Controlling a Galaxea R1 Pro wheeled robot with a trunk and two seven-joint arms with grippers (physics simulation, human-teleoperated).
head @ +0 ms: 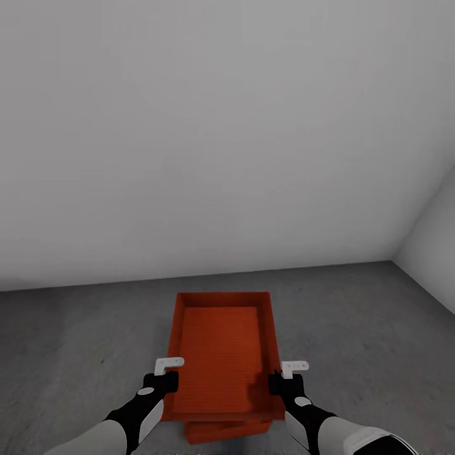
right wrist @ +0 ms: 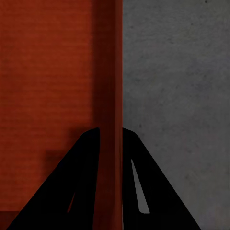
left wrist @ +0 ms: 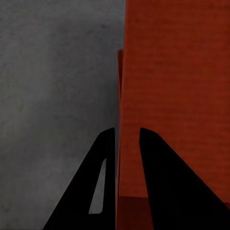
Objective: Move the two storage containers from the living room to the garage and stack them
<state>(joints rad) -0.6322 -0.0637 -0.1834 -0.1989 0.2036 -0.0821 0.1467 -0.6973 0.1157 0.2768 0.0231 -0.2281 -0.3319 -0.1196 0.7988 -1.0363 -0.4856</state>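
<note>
A red-orange open-top storage container hangs level between my two grippers, well above the garage's dark grey concrete floor. My left gripper is shut on its left side wall, and the left wrist view shows the black fingers straddling that wall. On the opposite side wall my right gripper is shut too, its fingers astride the rim. The second storage container lies underneath, with only its near edge showing; I cannot tell whether the two touch.
A plain white wall stands about a container's length beyond the bins. Another white wall meets it in a corner at the far right. Bare concrete stretches to both sides of the containers.
</note>
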